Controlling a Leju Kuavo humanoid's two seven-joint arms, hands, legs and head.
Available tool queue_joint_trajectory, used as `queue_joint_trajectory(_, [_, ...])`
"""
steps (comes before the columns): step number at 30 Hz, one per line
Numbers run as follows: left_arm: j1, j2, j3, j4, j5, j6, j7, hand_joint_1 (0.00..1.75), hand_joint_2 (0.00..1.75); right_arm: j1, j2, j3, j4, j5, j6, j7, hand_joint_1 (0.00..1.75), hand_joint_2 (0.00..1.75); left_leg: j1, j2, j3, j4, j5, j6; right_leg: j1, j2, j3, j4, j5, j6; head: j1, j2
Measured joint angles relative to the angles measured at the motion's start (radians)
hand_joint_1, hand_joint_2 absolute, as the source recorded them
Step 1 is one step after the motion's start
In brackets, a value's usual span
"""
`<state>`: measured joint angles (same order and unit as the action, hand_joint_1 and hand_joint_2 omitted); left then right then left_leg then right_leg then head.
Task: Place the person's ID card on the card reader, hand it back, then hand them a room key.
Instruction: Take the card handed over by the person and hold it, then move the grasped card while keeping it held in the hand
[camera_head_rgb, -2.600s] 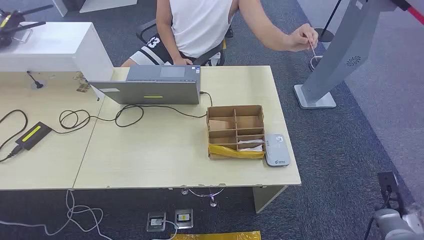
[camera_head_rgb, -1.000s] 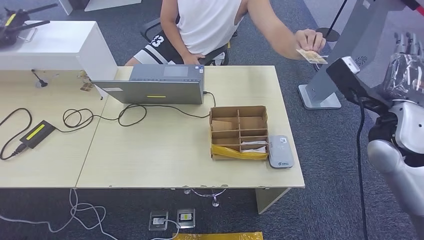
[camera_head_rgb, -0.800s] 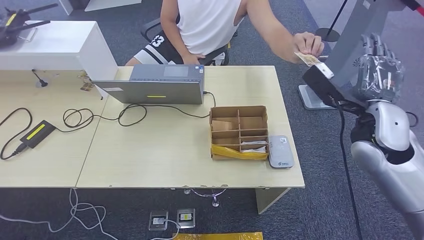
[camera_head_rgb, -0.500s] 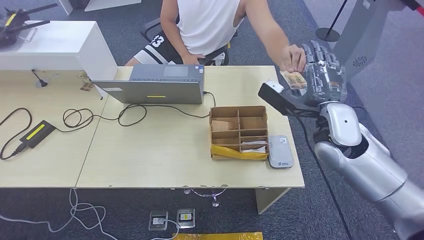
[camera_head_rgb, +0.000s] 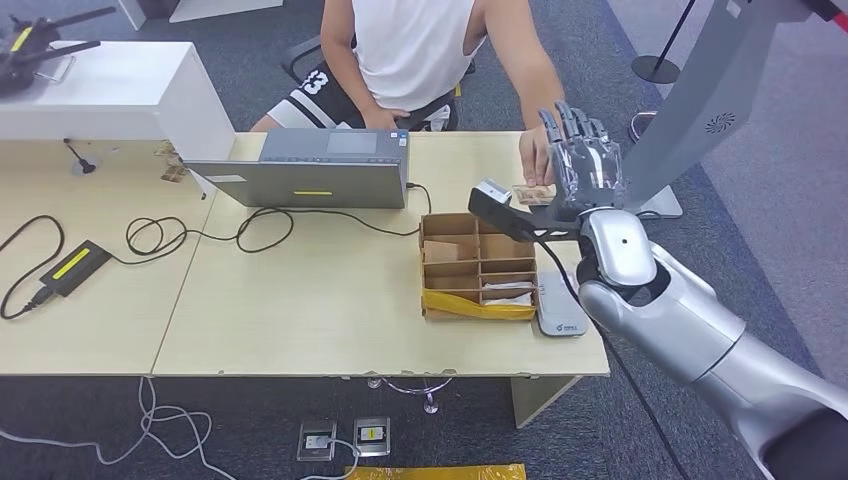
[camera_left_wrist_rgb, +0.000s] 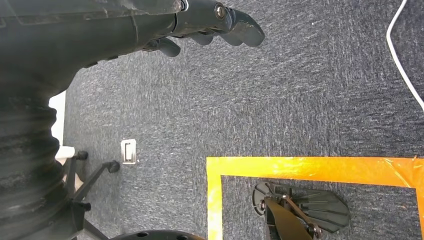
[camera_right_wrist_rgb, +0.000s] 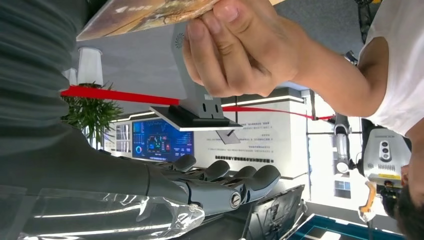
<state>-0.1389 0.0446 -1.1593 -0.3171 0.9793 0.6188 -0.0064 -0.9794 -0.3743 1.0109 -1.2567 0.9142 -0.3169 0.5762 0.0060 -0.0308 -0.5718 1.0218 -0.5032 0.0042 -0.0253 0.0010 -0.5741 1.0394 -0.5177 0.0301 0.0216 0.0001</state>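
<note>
Right of centre in the head view, one silver right hand (camera_head_rgb: 582, 170) stands upright over the pale wooden desk (camera_head_rgb: 300, 300), fingers (camera_right_wrist_rgb: 235, 187) spread, holding nothing. One tan printed ID card (camera_head_rgb: 530, 194) sits pinched in the person's hand (camera_head_rgb: 536, 155), just beside the robot palm. One grey flat card reader (camera_head_rgb: 560, 305) lies beside one brown compartmented cardboard box (camera_head_rgb: 476, 262). Left hand (camera_left_wrist_rgb: 200, 20): fingers open, empty.

Office reception area, light wood bench (camera_head_rgb: 300, 300), grey laptop (camera_head_rgb: 300, 180), grey carpet (camera_head_rgb: 700, 240), tall kiosk stand (camera_head_rgb: 690, 100), wall display screens (camera_right_wrist_rgb: 160, 142)
</note>
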Motion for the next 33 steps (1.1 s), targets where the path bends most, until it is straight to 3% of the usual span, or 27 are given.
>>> queue_joint_trajectory(3, [0.0, 0.0, 0.0, -0.001, 0.003, 0.0, 0.0, 0.0, 1.75, -0.01, 0.018, 0.017, 0.031, -0.013, -0.01, -0.008, 1.58, 1.75, 0.0, 0.0, 0.0, 0.0, 0.0, 0.0, 0.0, 0.0, 0.0, 0.0, 0.0, 0.0, 0.0, 0.0])
queue_joint_trajectory(4, [0.0, 0.001, 0.0, -0.001, 0.004, 0.0, 0.0, 0.0, 1.75, -0.014, 0.023, 0.023, 0.041, -0.019, -0.014, -0.011, 1.71, 1.75, 0.0, 0.0, 0.0, 0.0, 0.0, 0.0, 0.0, 0.0, 0.0, 0.0, 0.0, 0.0, 0.0, 0.0])
queue_joint_trajectory(16, [0.001, 0.001, -0.002, -0.002, 0.014, 0.002, -0.005, 0.0, 1.75, -0.037, 0.075, 0.075, 0.125, -0.083, -0.059, -0.048, 1.75, 1.75, 0.0, 0.0, 0.015, 0.0, 0.001, -0.002, 0.0, 0.0, -0.002, 0.0, 0.001, 0.0, 0.0, 0.0])
queue_joint_trajectory(33, [0.001, 0.003, -0.007, -0.007, 0.028, 0.009, -0.022, 0.0, 1.75, -0.044, 0.102, 0.097, 0.152, -0.134, -0.097, -0.1, 1.75, 1.75, 0.0, 0.0, 0.017, 0.001, 0.002, -0.002, 0.0, 0.001, -0.001, 0.0, 0.001, -0.001, 0.0, 0.0])
